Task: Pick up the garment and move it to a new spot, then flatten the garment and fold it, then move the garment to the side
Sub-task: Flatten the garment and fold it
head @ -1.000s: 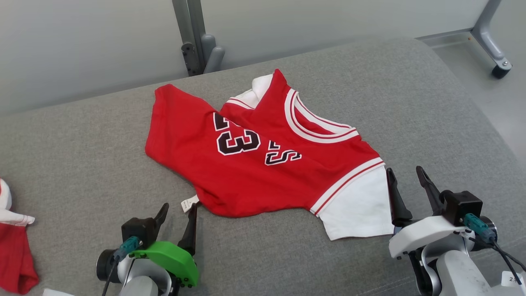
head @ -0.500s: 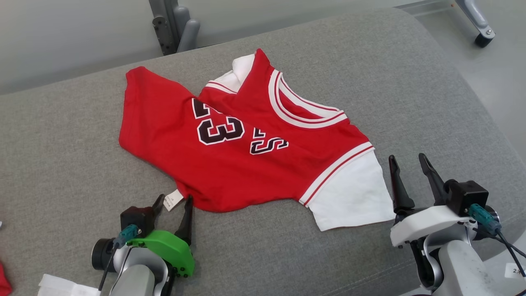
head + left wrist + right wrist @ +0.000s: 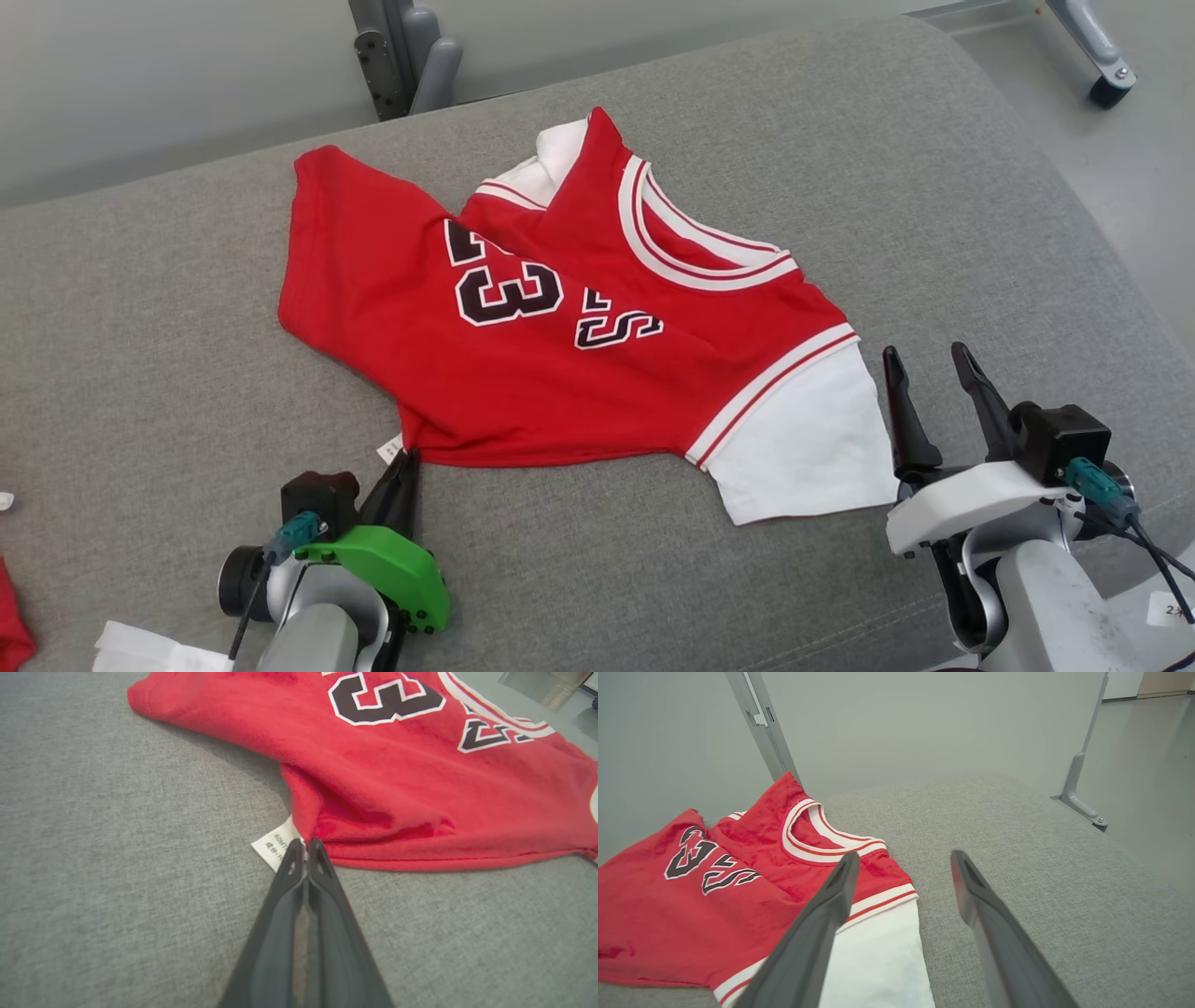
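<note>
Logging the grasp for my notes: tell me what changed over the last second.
The left claw, open around the red jersey's near hem corner a second ago, has shut on that corner beside the care label. The head camera shifted, so the whole picture moved. The jersey lies spread on the grey cushion as before, and the right claw stays open beside the white sleeve.

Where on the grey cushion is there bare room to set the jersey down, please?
Bare cushion lies right of the jersey and left of its hem. Crowded in front: left tool shut on the hem corner, right tool open beside the white sleeve.
</note>
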Controlling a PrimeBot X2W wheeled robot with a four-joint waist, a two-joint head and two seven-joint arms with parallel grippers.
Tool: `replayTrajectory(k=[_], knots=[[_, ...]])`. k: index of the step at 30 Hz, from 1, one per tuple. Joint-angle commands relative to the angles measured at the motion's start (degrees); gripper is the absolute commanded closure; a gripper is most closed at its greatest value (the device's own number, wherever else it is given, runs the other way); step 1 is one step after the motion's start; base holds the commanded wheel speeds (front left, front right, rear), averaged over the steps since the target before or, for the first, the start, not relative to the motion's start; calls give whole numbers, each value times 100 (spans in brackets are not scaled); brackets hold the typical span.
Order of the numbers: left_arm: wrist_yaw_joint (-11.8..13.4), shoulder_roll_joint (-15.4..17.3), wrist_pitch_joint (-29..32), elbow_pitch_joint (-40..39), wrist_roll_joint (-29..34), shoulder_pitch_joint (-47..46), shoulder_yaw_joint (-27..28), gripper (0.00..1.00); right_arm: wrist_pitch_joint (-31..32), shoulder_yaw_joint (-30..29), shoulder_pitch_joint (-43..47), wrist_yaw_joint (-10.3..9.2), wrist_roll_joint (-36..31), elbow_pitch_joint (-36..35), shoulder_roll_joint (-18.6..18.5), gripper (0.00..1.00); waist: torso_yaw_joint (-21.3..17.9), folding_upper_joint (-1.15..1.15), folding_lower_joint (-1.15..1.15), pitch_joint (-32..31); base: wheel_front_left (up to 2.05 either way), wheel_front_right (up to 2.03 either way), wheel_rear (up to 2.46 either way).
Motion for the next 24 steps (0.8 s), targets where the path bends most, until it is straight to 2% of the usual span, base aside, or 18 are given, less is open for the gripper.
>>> replayTrajectory(k=[1, 10, 18, 24], knots=[[6, 94, 10, -22, -59, -19, -41, 100, -18, -22, -14, -6, 10, 1, -16, 0, 42, 0, 0, -46, 0, 0, 0], [8, 127, 5, -713, -98, 360, -112, 100, -18, -163, 278, -6, 116, 111, -16, 0, 555, 0, 0, -532, 0, 0, 0], [8, 156, 6, -1873, 323, 685, 108, 100, -18, -236, 502, -6, 226, 229, -16, 0, 1251, 0, 0, -940, 0, 0, 0], [46, 150, 6, -2526, 752, 767, 227, 100, -18, -259, 588, -6, 290, 307, -17, 0, 1577, 0, 0, -1057, 0, 0, 0]])
